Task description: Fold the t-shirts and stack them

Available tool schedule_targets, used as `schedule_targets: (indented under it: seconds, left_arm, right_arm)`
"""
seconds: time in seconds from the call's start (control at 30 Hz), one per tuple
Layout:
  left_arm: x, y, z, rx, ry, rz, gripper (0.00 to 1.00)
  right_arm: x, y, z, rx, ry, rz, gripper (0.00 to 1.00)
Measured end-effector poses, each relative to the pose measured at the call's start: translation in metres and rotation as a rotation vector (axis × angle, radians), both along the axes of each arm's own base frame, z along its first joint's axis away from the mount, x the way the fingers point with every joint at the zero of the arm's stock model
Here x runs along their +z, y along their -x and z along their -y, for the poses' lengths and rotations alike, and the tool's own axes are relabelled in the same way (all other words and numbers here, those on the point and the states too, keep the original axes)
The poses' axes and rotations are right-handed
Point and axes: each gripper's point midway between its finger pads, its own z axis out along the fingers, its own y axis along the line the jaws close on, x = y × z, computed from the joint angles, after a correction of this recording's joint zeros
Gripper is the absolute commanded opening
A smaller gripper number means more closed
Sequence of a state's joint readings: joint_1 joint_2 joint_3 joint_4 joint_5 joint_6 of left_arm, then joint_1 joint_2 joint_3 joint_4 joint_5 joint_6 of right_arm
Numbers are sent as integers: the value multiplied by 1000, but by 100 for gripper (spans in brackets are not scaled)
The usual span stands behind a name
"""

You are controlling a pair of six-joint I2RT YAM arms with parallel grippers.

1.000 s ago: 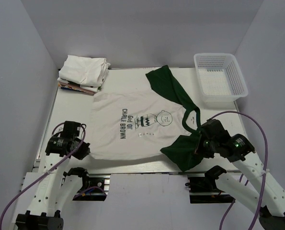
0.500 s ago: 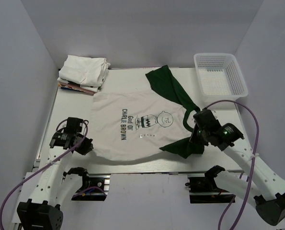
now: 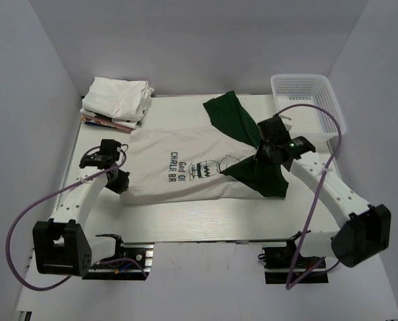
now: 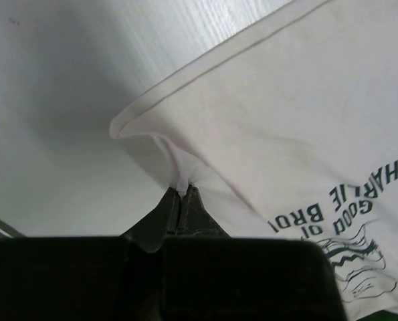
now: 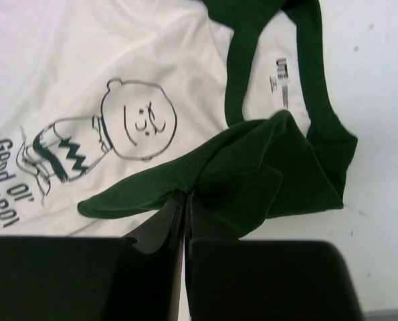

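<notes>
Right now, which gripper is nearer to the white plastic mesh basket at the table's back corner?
Right. The right gripper, shut on the dark green sleeve of the white t-shirt, sits just left of the basket; the left gripper pinches the shirt's hem across the table.

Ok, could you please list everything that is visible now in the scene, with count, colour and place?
printed t-shirt: one, white with dark green sleeves, middle of the table
folded t-shirts: one stack, whitish, far left corner
basket: one, white mesh, far right corner
table: one, white, under the shirts
left gripper: one, black, shut on the shirt's white hem corner
right gripper: one, black, shut on a dark green sleeve
</notes>
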State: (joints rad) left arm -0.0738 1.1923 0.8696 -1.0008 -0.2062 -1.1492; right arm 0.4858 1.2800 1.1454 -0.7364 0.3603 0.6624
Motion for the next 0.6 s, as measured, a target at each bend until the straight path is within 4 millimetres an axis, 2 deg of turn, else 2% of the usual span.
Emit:
schedule_targets:
  seconds: [0.17,0.27,0.33,0.37,0.4,0.43,0.47,0.53,0.6]
  left_arm:
    - [-8,-23,-11,62,-18,13,1]
    - [-21,-37,-20,107,-13,9,12]
    - [-31,-49,-25,130,-9,5,66]
    - [-35,-55,-28,133,-9,2,90]
    - [-40,-64,-31,142,-8,3,100]
    - [-44,-74,-34,151,-7,3,100]
    - [-46,-83,-37,160,-5,-6,100]
    - [-47,-107,-44,164,-5,-7,100]
    - [-42,-124,-49,160,-7,15,100]
  right_arm:
    - [-14,-39,4,-15,7,-13,0]
    - [-29,-69,0,-9,-1,-30,0]
    - [-45,-86,-2,-4,3,-49,4]
    - [-52,-95,-5,5,-4,-53,23]
    - [-61,-103,-8,21,-10,-60,64]
    - [-69,-110,-11,34,-17,-62,84]
    - [-75,-117,-15,51,-25,-63,90]
    - [-80,-130,-21,89,-36,-66,90]
    - [-77,-138,-28,122,-48,-44,90]
